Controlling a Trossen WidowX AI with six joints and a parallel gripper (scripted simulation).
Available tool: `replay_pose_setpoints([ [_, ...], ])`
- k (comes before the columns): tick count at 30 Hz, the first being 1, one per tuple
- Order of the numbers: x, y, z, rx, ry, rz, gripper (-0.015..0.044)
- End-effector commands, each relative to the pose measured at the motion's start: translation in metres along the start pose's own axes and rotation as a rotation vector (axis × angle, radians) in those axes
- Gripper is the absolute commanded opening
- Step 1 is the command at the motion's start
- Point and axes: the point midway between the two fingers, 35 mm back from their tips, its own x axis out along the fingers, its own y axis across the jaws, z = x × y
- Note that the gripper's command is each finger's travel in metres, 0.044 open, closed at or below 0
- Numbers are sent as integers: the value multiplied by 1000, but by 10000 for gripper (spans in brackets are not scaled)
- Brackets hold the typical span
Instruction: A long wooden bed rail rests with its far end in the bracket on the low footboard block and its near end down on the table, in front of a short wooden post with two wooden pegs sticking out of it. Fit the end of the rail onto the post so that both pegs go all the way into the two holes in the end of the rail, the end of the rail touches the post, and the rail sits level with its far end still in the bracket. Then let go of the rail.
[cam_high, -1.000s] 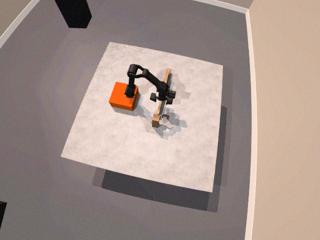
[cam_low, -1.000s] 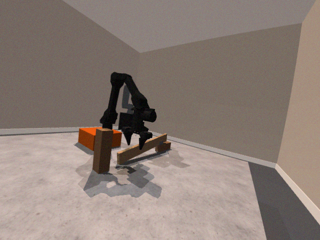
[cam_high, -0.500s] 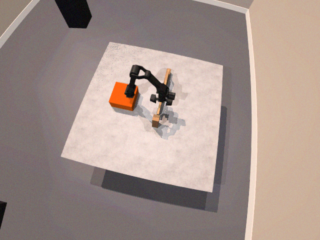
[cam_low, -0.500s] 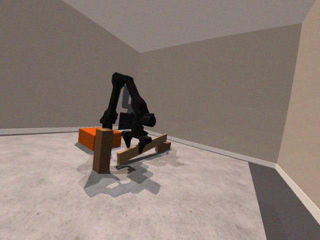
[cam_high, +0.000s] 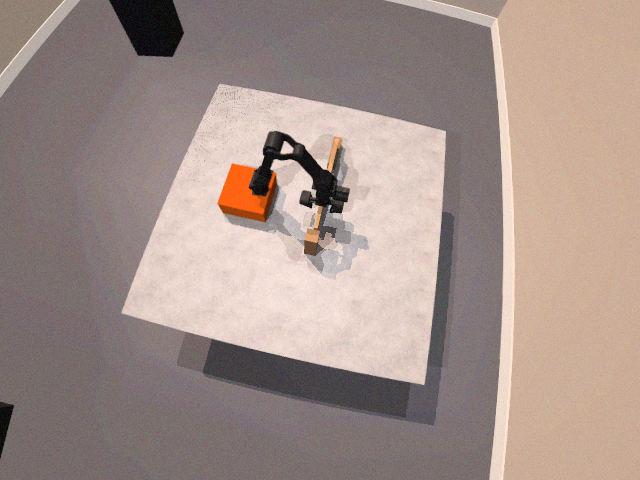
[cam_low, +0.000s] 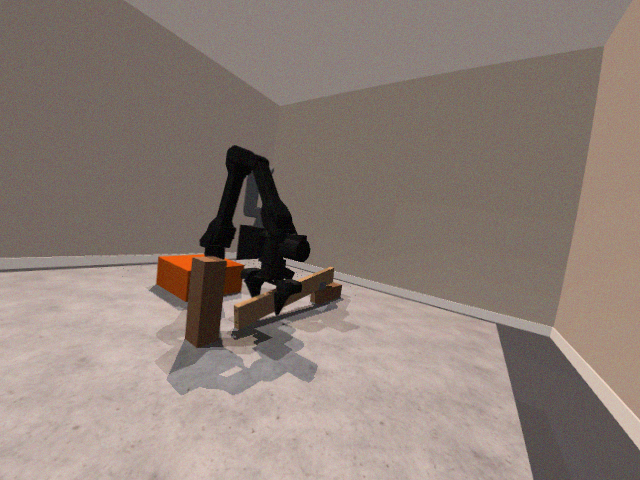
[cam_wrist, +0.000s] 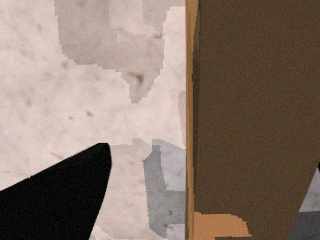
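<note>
The long wooden rail (cam_high: 334, 153) (cam_low: 247, 311) (cam_wrist: 250, 100) slopes down from the low footboard block (cam_low: 327, 295), where its far end rests, to its near end low at the table. The bracket is too small to make out. The short wooden post (cam_high: 311, 241) (cam_low: 206, 304) stands upright just beyond the near end, with a gap between them in the exterior view. Its pegs and the rail's holes are hidden. My gripper (cam_high: 324, 207) (cam_low: 266, 303) (cam_wrist: 214, 153) points down and is open, with its fingers on either side of the rail's middle part, not closed on it.
An orange box (cam_high: 235, 187) (cam_low: 173, 276) under the arm's base stands to the left of the rail. The pale table top (cam_high: 258, 289) (cam_low: 403, 372) carries everything. Shadows of the arm fall around the post.
</note>
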Motion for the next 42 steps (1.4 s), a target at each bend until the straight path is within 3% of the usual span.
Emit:
replay_pose_setpoints([
  [1, 2, 2, 1, -1, -5, 5, 335],
  [11, 2, 2, 1, -1, -5, 5, 72],
  [19, 2, 2, 1, -1, -5, 5, 0],
  [42, -4, 1, 0, -1, -5, 5, 0],
])
